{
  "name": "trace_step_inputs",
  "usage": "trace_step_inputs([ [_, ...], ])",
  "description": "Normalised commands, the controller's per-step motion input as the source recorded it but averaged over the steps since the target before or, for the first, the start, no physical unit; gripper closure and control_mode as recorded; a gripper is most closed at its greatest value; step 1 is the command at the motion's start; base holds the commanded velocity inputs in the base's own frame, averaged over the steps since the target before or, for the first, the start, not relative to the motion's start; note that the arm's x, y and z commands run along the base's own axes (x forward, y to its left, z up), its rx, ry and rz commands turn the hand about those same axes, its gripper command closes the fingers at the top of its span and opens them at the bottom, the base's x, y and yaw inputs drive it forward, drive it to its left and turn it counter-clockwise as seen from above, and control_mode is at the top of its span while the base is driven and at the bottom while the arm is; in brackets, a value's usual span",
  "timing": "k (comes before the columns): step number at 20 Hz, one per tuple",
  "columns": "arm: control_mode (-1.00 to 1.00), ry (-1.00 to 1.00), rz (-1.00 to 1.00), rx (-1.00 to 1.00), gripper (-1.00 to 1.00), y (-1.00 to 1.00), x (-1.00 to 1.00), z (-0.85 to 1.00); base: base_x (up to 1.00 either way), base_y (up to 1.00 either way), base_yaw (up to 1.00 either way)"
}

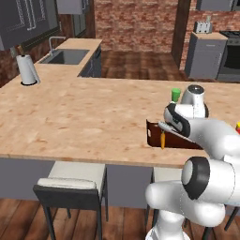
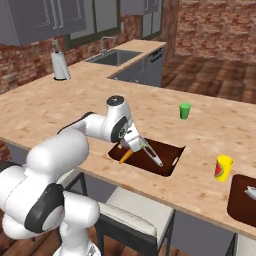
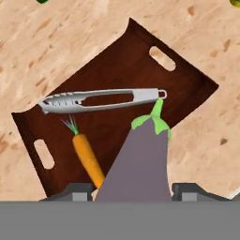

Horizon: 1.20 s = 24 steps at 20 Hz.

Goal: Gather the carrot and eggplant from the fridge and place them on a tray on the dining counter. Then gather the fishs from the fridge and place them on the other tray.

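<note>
In the hand view, the small orange tapered carrot (image 3: 87,159) lies on the floor of the dark brown shallow tray (image 3: 187,89) near its left end, just below the silver slotted tongs (image 3: 101,100) lying across the tray's middle. To its right, the dull purple-grey eggplant (image 3: 140,164) with its green stem end rises between the half-open jaws of the two-finger gripper (image 3: 136,190), which grip its sides above the tray. The tray sits at the near edge of the light wood-grain dining counter (image 2: 60,107).
</note>
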Motion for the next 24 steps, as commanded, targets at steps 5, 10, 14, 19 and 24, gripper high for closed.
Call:
trace_step_inputs([
  [5, -1.0, 0.0, 0.0, 0.0, 1.0, -0.36, 0.48, -0.45, 0.0, 0.0, 0.0],
  [10, -1.0, 0.0, 0.0, 0.0, 1.0, -0.25, 0.23, -0.41, 0.0, 0.0, 0.0],
  [14, -1.0, 0.0, 0.0, 0.0, 1.0, -0.18, 0.25, -0.35, 0.0, 0.0, 0.0],
  [19, -1.0, 0.0, 0.0, 0.0, 1.0, -0.18, 0.24, -0.31, 0.0, 0.0, 0.0],
  [24, -1.0, 0.0, 0.0, 0.0, 1.0, -0.05, 0.18, -0.26, 0.0, 0.0, 0.0],
])
